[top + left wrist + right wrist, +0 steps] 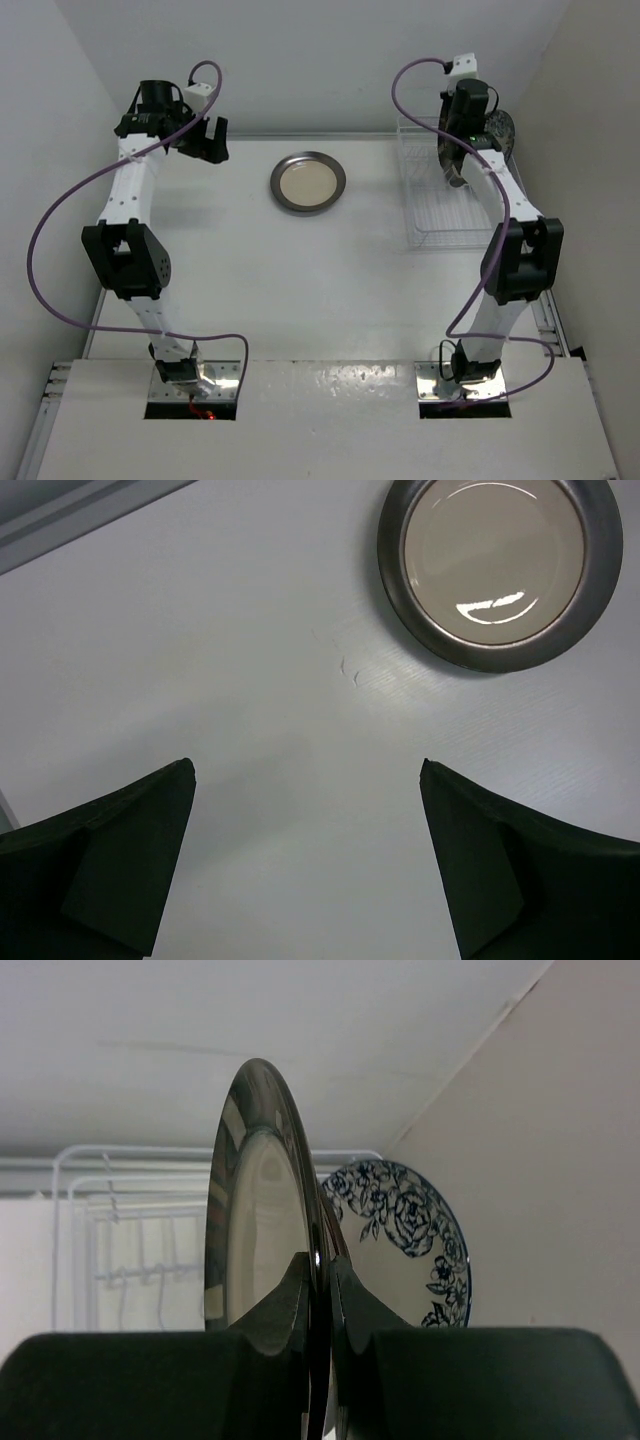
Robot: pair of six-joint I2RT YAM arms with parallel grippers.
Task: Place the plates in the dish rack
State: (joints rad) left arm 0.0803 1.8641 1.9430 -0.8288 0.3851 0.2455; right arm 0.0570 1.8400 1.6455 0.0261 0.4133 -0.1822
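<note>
White walls (300,60) close in the pale table (350,290) on three sides, and a purple cable (45,235) loops off each arm; the dish rack (440,220), rectangular and of thin white wire, sits at the far right beside the wall; a floral plate (400,1235), white with blue roses, stands upright at its far right corner; the flat plate (500,565), round, cream, with a glossy grey metallic rim, lies mid-table, well apart from the rack; the right tool (320,1275) pinches the held plate (255,1220), also grey-rimmed and mirror-shiny, by its upper edge, upright over the rack just in front of the floral one, though whether it touches the wires cannot be told; the right arm reaches forward with its elbow raised; the left tool (305,865) hangs above bare table at the far left, jaws spread wide, gripping nothing.
</note>
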